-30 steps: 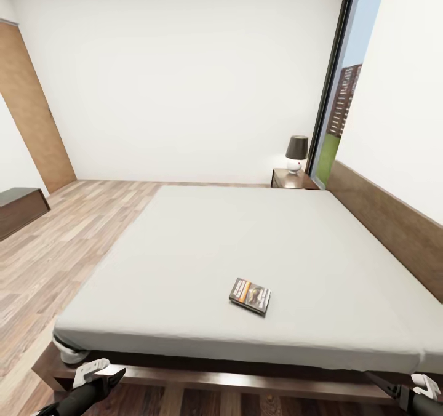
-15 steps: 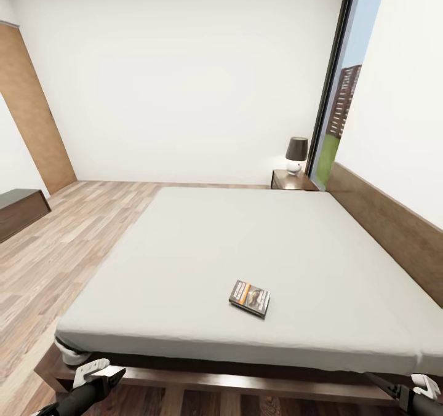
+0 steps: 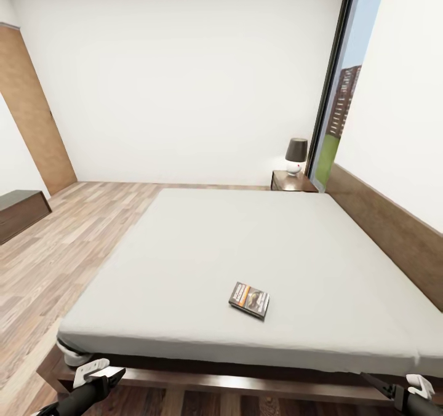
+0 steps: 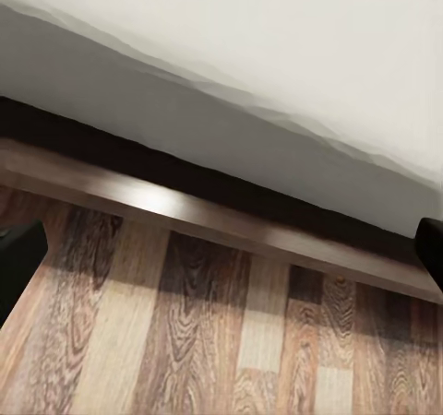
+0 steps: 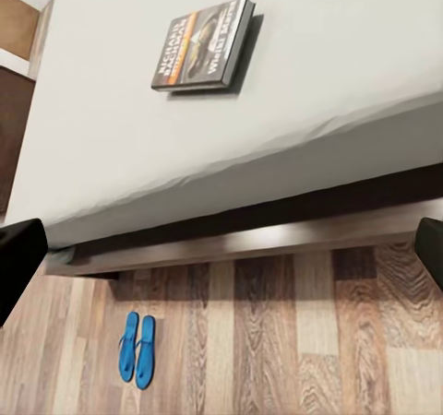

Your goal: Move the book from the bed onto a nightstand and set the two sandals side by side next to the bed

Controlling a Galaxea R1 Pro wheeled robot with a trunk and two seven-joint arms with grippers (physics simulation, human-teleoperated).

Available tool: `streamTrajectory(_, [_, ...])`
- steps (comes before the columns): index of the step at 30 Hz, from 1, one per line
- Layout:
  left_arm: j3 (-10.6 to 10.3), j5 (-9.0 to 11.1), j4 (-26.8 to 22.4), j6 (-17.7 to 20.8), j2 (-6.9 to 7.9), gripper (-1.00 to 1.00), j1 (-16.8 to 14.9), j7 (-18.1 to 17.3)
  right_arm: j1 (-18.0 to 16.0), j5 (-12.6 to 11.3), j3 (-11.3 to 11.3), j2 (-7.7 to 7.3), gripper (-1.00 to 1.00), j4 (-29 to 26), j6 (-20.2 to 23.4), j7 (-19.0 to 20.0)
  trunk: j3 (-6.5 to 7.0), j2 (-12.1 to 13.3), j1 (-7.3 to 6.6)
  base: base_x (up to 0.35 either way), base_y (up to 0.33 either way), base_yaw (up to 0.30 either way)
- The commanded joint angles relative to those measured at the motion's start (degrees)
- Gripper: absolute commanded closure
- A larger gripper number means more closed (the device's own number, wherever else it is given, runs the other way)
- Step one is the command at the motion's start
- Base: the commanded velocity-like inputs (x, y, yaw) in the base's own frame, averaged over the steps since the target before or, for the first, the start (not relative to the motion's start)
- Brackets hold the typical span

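Book (image 3: 250,300) lies flat on the bed (image 3: 246,244) mattress near its side edge, untouched. Right pincer (image 5: 221,249) hangs wide open, empty, below that edge, well apart. Sandals (image 5: 137,349) lie side by side on the floor (image 5: 277,341). Left pincer (image 4: 221,249) likewise wide, empty.

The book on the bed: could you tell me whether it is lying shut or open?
Shut: the book lies flat on the bed, front cover up, no pages showing.

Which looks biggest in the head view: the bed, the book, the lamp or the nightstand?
1. The bed, by far the largest.
2. The nightstand and the lamp on it look about alike; both stand far from the camera, so their real sizes are unsure.
3. The book, which looks only slightly smaller.
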Motion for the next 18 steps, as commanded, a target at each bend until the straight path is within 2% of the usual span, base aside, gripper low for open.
streamTrajectory(1, [0.49,-0.56,-0.03,0.06,-0.03,-1.00,-0.06,-0.35,-0.04,0.20,-0.46,0.11,-1.00,0.00,0.55,0.24,0.12,0.37,-0.22,0.000,0.000,0.000])
streamTrajectory(18, [0.57,-0.56,-0.03,-0.01,0.01,-1.00,-0.06,-0.44,-0.04,0.19,-0.46,0.33,-1.00,-0.01,0.55,0.24,0.30,0.77,-0.44,0.000,0.000,0.000])
